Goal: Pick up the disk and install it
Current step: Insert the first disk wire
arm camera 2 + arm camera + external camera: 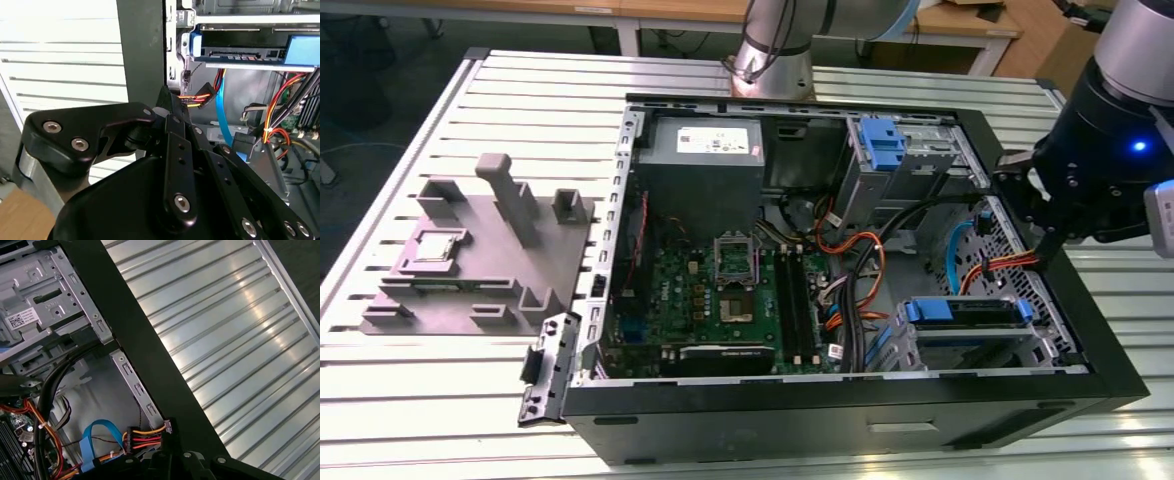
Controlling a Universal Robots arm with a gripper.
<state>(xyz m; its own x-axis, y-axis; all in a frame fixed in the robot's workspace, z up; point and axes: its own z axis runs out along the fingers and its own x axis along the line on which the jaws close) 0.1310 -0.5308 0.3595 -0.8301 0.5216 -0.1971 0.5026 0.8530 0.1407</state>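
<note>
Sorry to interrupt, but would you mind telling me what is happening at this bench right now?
A robot arm is working over an open computer case lying on a slatted metal table. Its gripper hangs at the case's wall on the exterior view's right, just above a bundle of coloured cables. A blue-framed disk sits in a bay near the case's front. A grey fixture block stands beside the case.

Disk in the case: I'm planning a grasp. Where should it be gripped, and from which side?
Probably by the long edges of its blue frame, coming from above through the open case: the disk sits with the frame facing up, and the case's metal seems to close off its other sides.
</note>
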